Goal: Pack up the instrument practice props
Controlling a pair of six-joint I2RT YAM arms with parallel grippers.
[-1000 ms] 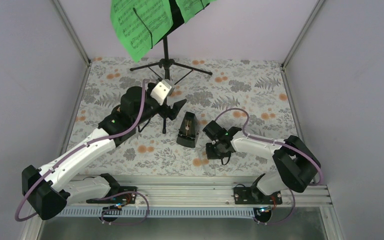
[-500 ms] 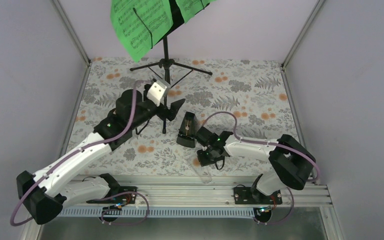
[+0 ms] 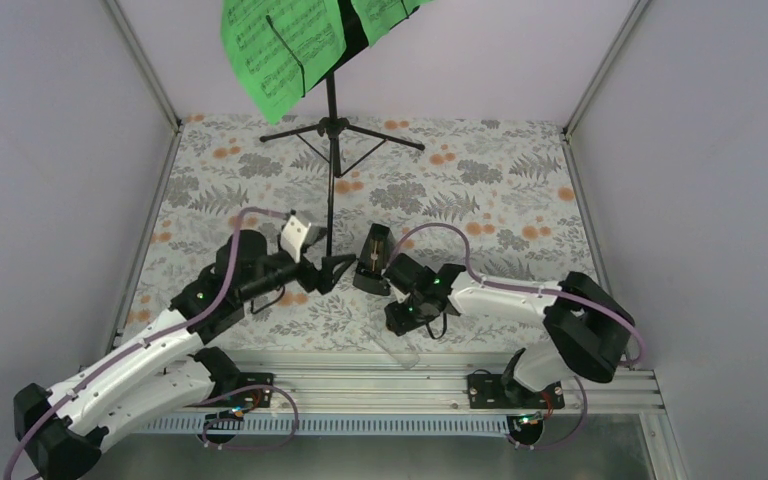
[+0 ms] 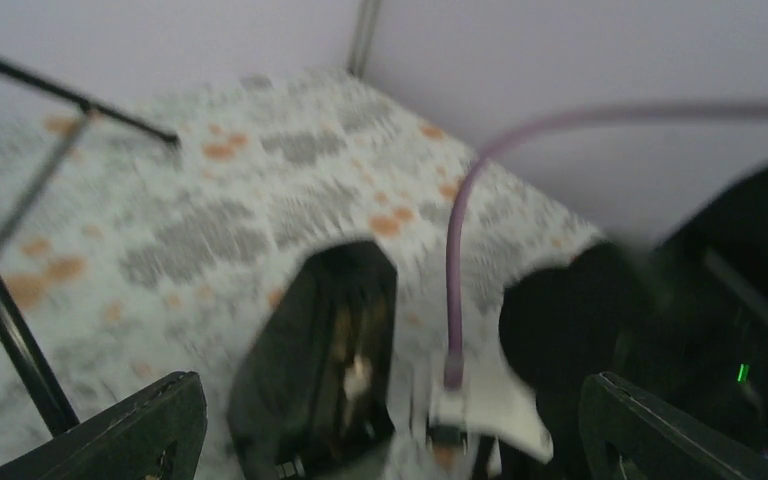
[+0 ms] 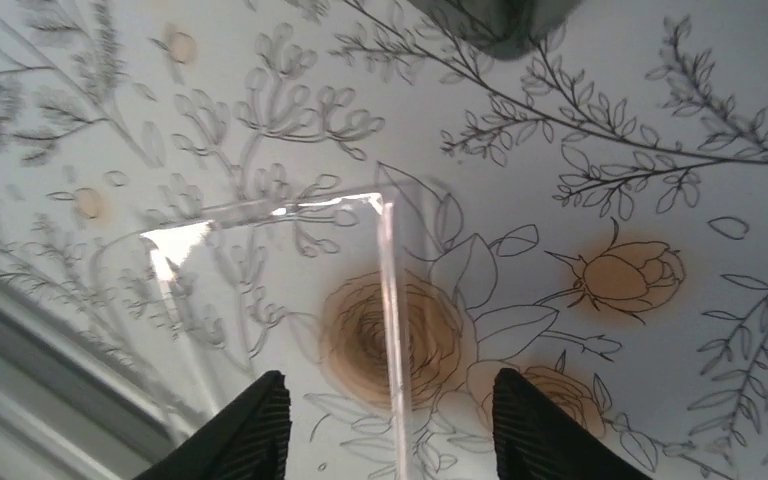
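Observation:
The tall black music stand (image 3: 332, 130) stands at the back with green music sheets (image 3: 280, 45) on its desk. The dark pyramid metronome (image 3: 374, 258) stands mid-table; it shows blurred in the left wrist view (image 4: 325, 360). My left gripper (image 3: 335, 268) is open and empty just left of the metronome, which lies between and ahead of its fingers (image 4: 160, 420). My right gripper (image 3: 400, 320) is open, low over a clear plastic cover (image 5: 290, 260) lying on the cloth. One edge of the cover runs between its fingers (image 5: 250, 430).
The floral cloth (image 3: 500, 190) covers the table. The stand's pole (image 4: 5, 320) and tripod legs (image 3: 380, 138) are behind my left gripper. The right arm's wrist (image 4: 600, 330) is close beside the metronome. A metal rail (image 3: 360, 365) runs along the near edge.
My left arm has moved nearer and a little lower, still well above the table. My right gripper has moved left and nearer, over the clear cover.

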